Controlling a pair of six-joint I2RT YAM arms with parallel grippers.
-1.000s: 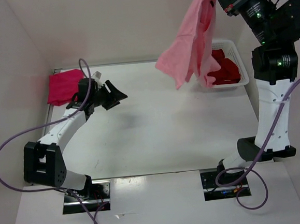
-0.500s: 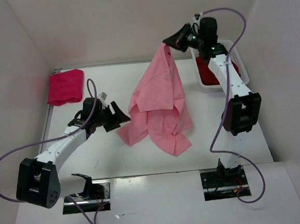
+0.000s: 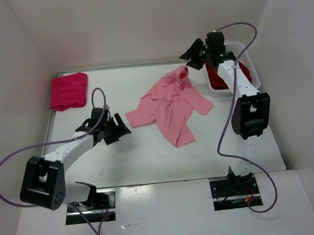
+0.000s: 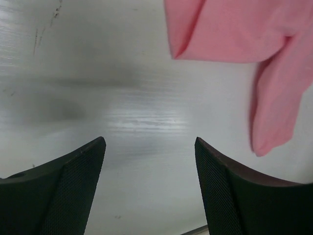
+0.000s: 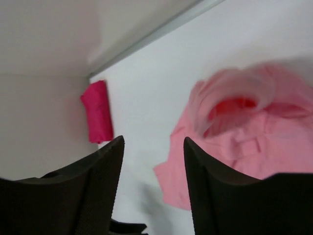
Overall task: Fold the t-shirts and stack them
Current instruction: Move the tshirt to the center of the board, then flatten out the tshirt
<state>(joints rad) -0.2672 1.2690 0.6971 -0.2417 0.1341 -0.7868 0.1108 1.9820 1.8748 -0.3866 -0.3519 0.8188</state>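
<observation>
A light pink t-shirt [image 3: 169,104] lies crumpled in the middle of the white table, also seen as the light pink t-shirt [image 5: 244,132] and as a pink edge [image 4: 234,29]. A folded magenta-red t-shirt [image 3: 68,91] rests at the far left corner, the same magenta-red t-shirt [image 5: 98,118] in the right wrist view. A dark crimson t-shirt [image 3: 217,77] sits in the basket. My right gripper [image 3: 191,54] hangs open above the pink shirt's far end, holding nothing. My left gripper [image 3: 121,130] is open just left of the pink shirt, low over bare table.
A white lattice basket [image 3: 254,80] stands at the far right, beside the right arm. Pale walls enclose the table on the left, back and right. A purple cable loops from each arm.
The right gripper swung the pink shirt down from high above the basket to the table centre, then opened and let it drop. The left gripper moved down and toward the near edge of the table.
</observation>
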